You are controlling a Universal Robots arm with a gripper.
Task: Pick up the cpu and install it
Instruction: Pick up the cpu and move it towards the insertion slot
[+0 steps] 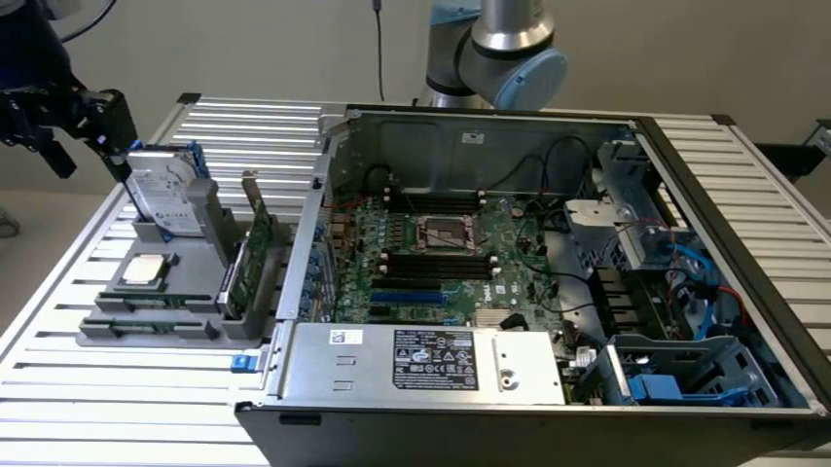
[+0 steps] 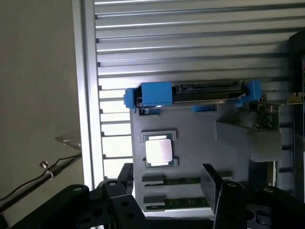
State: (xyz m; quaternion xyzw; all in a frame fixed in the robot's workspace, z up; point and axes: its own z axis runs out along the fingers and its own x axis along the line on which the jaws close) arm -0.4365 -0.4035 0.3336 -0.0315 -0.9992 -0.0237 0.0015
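1. Silver-grey metal tops the small flat square cpu, which in the exterior view lies flat in its pocket on the grey plastic parts tray. It is well apart from the dark square metal-framed socket inside the open case. The black gripper hangs over the tray's far end, beside the upright silver hard drive with blue handles; the cpu lies below it and nearer the camera
2. In the wrist view the two black fingers stand spread wide with nothing between them. The cpu sits beyond the fingertips, roughly in line with their gap; being square, it offers no long axis
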